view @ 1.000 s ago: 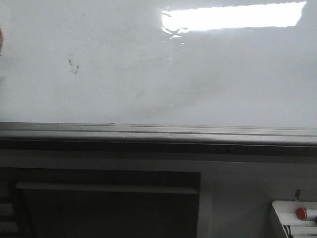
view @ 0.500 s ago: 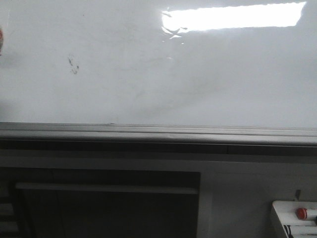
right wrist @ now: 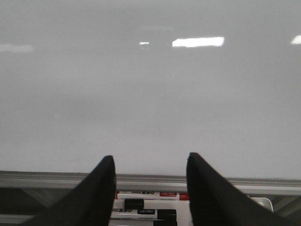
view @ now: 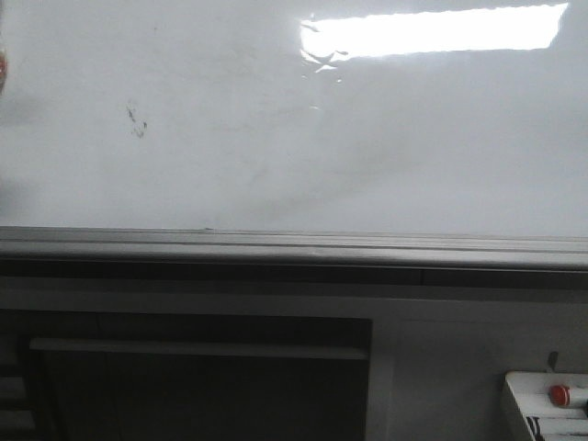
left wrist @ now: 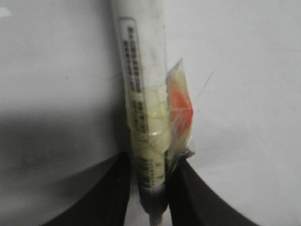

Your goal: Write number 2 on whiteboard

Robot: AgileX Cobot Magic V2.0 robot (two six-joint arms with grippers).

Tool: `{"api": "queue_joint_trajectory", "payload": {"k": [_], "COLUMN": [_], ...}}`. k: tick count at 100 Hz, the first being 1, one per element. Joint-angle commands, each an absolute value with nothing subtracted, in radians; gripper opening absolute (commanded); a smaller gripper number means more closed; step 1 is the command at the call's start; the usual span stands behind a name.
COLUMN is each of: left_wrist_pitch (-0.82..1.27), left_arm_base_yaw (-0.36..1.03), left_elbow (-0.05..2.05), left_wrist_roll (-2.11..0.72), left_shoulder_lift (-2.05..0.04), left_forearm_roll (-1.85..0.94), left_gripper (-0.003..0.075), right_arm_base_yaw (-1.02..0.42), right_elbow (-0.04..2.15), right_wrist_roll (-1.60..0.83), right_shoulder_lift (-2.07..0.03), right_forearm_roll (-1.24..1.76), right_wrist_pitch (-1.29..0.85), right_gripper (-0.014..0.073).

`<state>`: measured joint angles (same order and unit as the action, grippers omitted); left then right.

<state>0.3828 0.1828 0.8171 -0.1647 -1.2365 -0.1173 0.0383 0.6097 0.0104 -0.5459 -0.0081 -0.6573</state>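
The whiteboard (view: 367,138) fills the front view, glossy white with a grey ledge (view: 294,246) along its lower edge. No number 2 shows on it; only a small faint dark smudge (view: 136,119) at the upper left. My left gripper (left wrist: 149,188) is shut on a white marker (left wrist: 143,94) wrapped in clear tape with an orange-red patch, held close to the board (left wrist: 254,70). In the front view only a reddish sliver (view: 2,66) shows at the left edge. My right gripper (right wrist: 150,183) is open and empty, facing the board (right wrist: 150,103) low down.
A white tray (view: 547,404) with a red-capped marker (view: 559,395) sits at the lower right, below the ledge. The right wrist view shows several markers (right wrist: 146,207) lying in it between my fingers. Glare from a ceiling light (view: 432,32) lies on the board's upper right.
The reddish sliver at the left edge of the front view has slipped further left, nearly out of frame. The board's surface looks the same.
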Motion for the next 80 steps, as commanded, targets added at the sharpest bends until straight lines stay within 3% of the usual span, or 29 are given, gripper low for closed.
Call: {"api": "queue_joint_trajectory", "payload": {"k": [1, 15, 40, 60, 80], "left_wrist_pitch": [0.307, 0.331, 0.607, 0.960, 1.011], "left_arm_base_yaw": [0.189, 0.189, 0.220, 0.340, 0.516], "left_elbow": [0.855, 0.855, 0.938, 1.075, 1.096], "left_wrist_roll": [-0.153, -0.153, -0.302, -0.482, -0.614], "left_shoulder_lift": [-1.221, -1.221, -1.169, -1.161, -1.161], "left_forearm_roll": [-0.123, -0.123, -0.119, -0.127, -0.146], "left_gripper": [0.0065, -0.0020, -0.0018, -0.0018, -0.0018], "right_arm_base_yaw": [0.044, 0.044, 0.026, -0.041, -0.157], "right_elbow": [0.644, 0.644, 0.681, 0.787, 0.877], "right_wrist_roll": [0.000, 0.000, -0.110, -0.366, -0.584], "right_shoulder_lift": [-0.555, -0.555, -0.578, -0.696, -0.856], "right_forearm_roll": [-0.012, -0.010, 0.160, 0.406, 0.542], "right_wrist_pitch": [-0.584, -0.588, -0.648, -0.808, -0.922], "right_gripper": [0.0311, 0.0311, 0.0311, 0.0311, 0.0311]}}
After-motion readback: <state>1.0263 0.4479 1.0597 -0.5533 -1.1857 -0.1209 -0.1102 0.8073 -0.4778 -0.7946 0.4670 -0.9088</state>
